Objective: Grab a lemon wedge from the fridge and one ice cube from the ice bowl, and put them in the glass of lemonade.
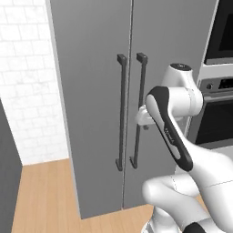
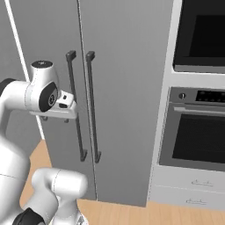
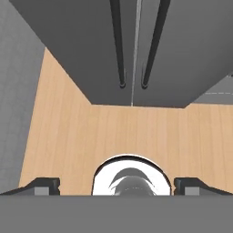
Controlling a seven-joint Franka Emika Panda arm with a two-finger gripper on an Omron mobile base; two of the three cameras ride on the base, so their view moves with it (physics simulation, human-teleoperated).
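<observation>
I have the arm (image 1: 170, 132) bent at the elbow, hand raised level at mid height. The gripper (image 3: 116, 186) points down, jaws spread wide, holding nothing.

Black-fronted oven column (image 2: 200, 88), white tiled wall (image 1: 27, 86), light wooden floor (image 3: 132, 132)

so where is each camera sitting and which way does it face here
Left base view: behind the arm to its left, facing the closed fridge; the white arm rises at lower right.
Right base view: behind to the right, facing the fridge and the oven; the arm rises at lower left.
Hand view: on the hand, looking down the fridge front at the wooden floor; the open gripper shows its fingertips at the bottom.
All three share the two bar handles.
</observation>
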